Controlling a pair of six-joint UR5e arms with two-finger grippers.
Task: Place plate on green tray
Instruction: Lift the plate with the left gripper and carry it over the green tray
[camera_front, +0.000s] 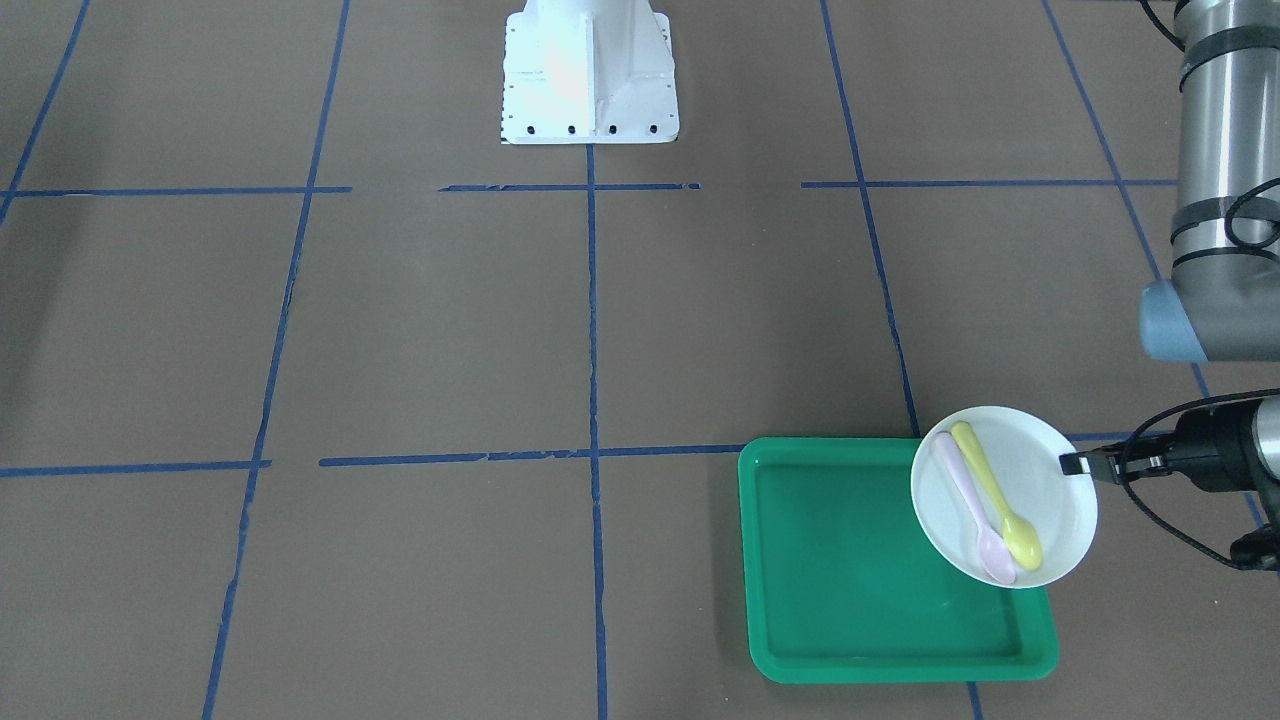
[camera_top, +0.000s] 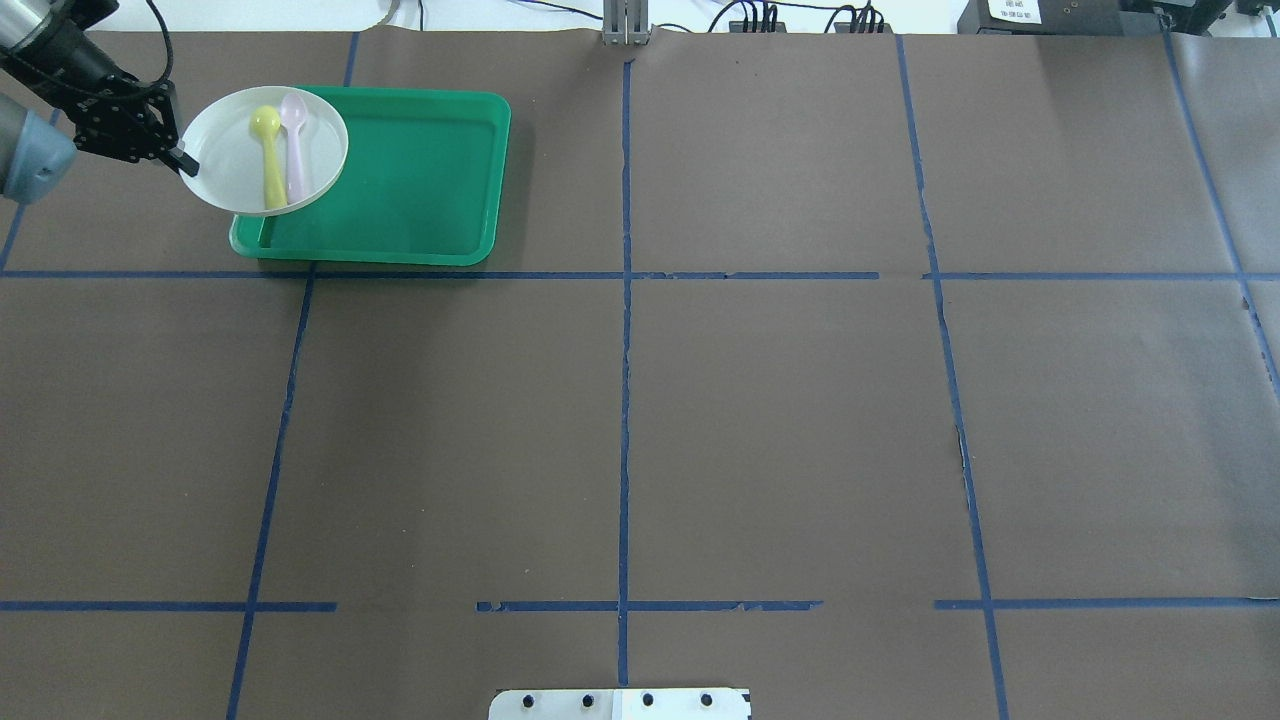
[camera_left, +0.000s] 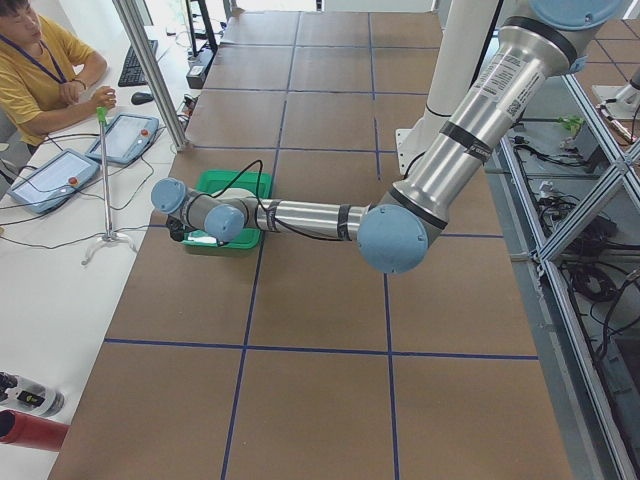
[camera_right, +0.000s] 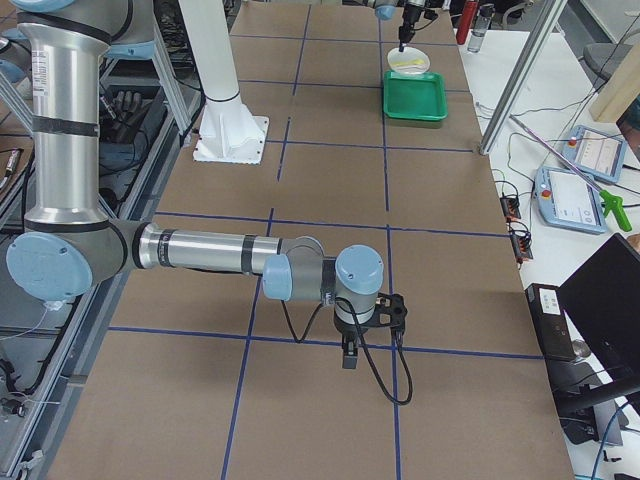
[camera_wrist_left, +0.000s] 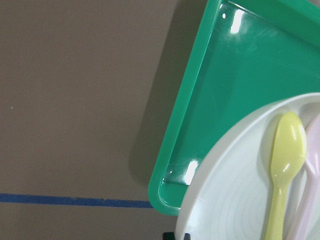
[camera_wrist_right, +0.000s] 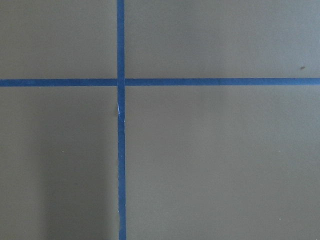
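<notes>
plate (camera_front: 1050, 505) in left end effector (camera_front: 1078, 463) overlaps tray (camera_front: 850, 560)

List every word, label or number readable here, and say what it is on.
No text is readable.
Print on the left arm: too blurred to read.
A white label at the overhead view's top edge: too small.
The plate and green tray: no markings seen.

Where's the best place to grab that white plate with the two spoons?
By its thin rim, coming in level from the side, as the left pincer does. The plate is wide and shallow, so only the edge fits the pincer, and the yellow spoon and pink spoon lie loose on it, so it should stay flat.
</notes>
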